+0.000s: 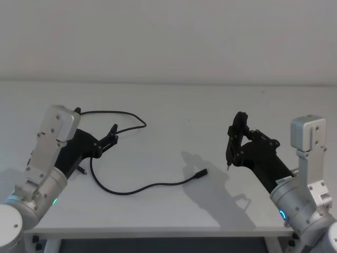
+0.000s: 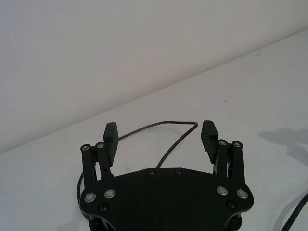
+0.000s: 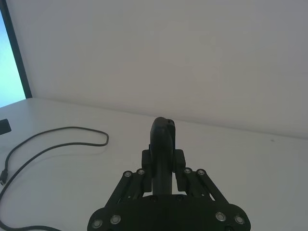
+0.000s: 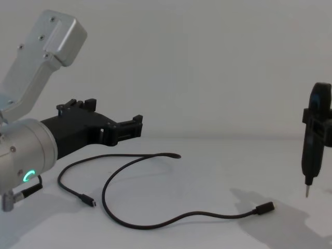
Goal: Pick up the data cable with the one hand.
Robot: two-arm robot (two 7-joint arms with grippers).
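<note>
Head view looks down on the white tabletop (image 1: 174, 105); chest view looks low across it; all four share the thin black cable (image 1: 152, 185).

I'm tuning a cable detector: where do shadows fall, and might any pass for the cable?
Head view: the right gripper and its tool cast a soft grey shadow on the table, right of the data cable. Chest view: same pale patch, far lighter than the cable. Left wrist view: faint shadow past the open left gripper.
</note>
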